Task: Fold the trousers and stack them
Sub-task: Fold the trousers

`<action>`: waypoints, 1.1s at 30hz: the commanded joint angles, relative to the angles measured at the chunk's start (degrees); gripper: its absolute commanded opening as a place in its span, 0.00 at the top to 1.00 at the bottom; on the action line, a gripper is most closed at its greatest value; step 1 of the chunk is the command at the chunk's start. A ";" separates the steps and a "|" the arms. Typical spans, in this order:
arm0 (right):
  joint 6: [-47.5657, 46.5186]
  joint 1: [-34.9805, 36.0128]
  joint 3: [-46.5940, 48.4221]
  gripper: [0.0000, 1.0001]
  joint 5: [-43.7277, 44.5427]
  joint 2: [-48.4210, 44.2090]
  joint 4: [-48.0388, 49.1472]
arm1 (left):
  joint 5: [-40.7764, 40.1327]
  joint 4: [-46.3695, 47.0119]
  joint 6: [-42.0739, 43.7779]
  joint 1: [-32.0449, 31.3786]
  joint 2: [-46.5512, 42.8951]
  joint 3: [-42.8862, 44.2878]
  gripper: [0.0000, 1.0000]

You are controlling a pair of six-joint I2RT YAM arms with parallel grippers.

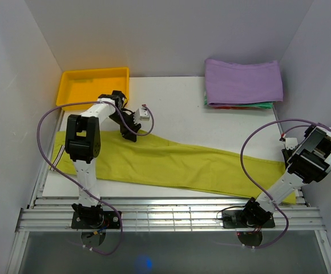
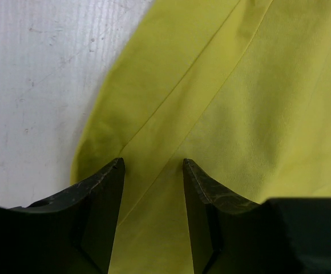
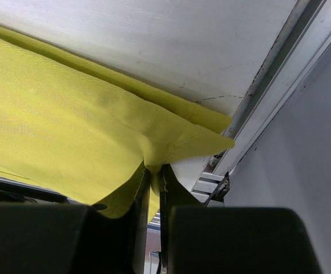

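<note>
White table [image 1: 177, 108] carries the trousers [image 1: 171, 162], stretched flat left to right along its near side. Right gripper [image 3: 153, 171] is clenched on a pinch of cloth at their right end. Left gripper [image 2: 153, 165] hangs over their left end, jaws parted, gripping nothing.

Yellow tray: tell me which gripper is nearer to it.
Left. The left gripper hangs open over the trousers, just off the yellow tray's near right corner. The right gripper is at the table's right edge, shut on a trouser-leg corner.
</note>
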 commanded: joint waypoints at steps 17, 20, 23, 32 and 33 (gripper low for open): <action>-3.64 -0.27 1.00 0.92 1.51 1.07 7.63 | -2.44 16.15 -14.61 3.29 -5.43 -2.13 1.00; -3.65 -0.19 1.00 0.92 1.69 1.07 8.08 | -3.42 22.04 -18.14 4.26 -6.31 -4.68 1.00; -3.30 0.07 1.62 0.92 1.34 1.16 8.34 | -6.14 28.45 -20.60 4.27 -7.28 -7.76 0.99; -0.22 7.18 4.87 0.92 1.16 2.30 12.29 | -11.86 35.50 -32.20 5.49 -14.56 -11.01 0.34; 0.22 8.15 5.57 0.92 1.25 3.09 12.91 | -12.21 36.47 -33.78 6.19 -16.32 -13.02 0.04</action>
